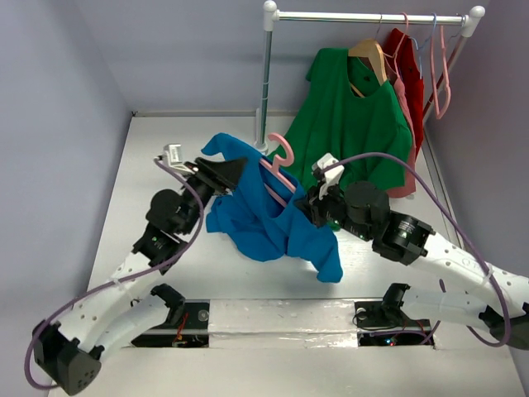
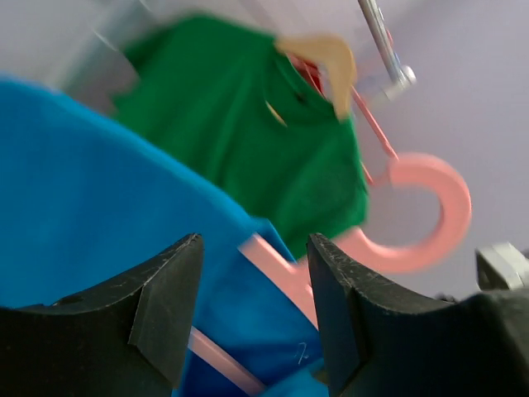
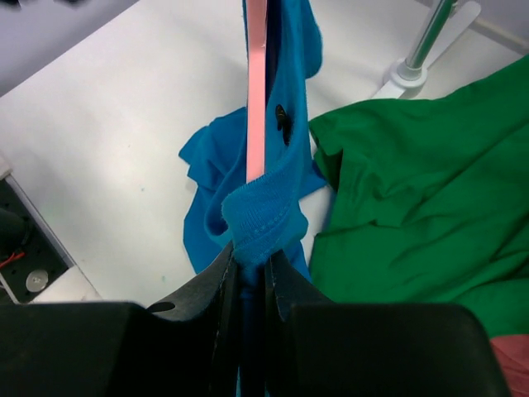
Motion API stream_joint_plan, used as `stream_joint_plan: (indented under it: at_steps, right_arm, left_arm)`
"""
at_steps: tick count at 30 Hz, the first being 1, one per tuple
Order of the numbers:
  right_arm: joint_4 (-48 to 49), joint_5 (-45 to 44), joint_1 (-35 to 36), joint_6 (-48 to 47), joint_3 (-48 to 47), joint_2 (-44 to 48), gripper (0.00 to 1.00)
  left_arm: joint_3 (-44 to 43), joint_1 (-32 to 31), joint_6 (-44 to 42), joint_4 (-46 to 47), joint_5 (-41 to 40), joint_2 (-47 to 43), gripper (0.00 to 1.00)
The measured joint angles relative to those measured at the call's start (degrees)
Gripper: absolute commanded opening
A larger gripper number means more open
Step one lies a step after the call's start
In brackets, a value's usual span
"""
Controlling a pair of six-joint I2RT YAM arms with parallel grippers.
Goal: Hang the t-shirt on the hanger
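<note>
Progress sits roughly at the halfway mark, as I judge it; the t-shirt (image 1: 264, 219) hangs bunched in the middle of the overhead view, held up between the two arms with its lower part drooping toward the table (image 1: 157, 157); the hanger (image 1: 283, 153) is partly inside it, the hook sticking out above the cloth just right of centre and one pink arm running down into the blue fabric; from the right wrist view I see the right gripper (image 3: 248, 266) at the bottom centre, its fingers pressed together on a fold of blue cloth wrapped over the end of the pink bar, so it seems to be pinching shirt and hanger together; the left gripper (image 2: 254, 273) has its fingers spread, with blue cloth and a pink bar showing in the gap between them but nothing clamped, and I cannot tell whether either finger touches the cloth; what looks done: the hanger is in through the shirt and the hook is out; what is left, I think: the cloth is crumpled rather than draped, I cannot see either shoulder seated squarely on an arm of the hanger, and the sleeves and hem need to fall free; behind, at the upper right, the green shirt (image 1: 347, 116) hangs on its wooden hanger (image 1: 369, 54) from the rail (image 1: 372, 16), well apart from my work.
</note>
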State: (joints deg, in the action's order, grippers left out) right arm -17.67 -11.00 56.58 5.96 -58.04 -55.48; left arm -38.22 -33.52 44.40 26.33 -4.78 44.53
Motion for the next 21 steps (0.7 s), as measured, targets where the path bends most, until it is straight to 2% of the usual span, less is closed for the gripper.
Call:
stream_joint_plan:
  at_steps: [5,9,16,21]
  right_arm:
    - [1.84,-0.7,0.0,0.02,0.0,-1.09,0.0]
    - [2.86,-0.96,0.0,0.04,0.02,-2.21,0.0]
    - [4.37,-1.07,0.0,0.02,0.9,-2.19,0.0]
    - [5.05,-1.25,0.0,0.04,1.95,-1.31,0.0]
  left_arm:
    - [1.49,-6.16,2.71,4.42,0.66,4.2,0.48]
    - [2.64,-8.74,5.03,8.46,0.5,6.38,0.52]
    - [3.5,-9.18,10.51,15.82,-1.44,10.27,0.44]
    - [4.9,-9.18,12.44,18.18,-4.39,11.63,0.43]
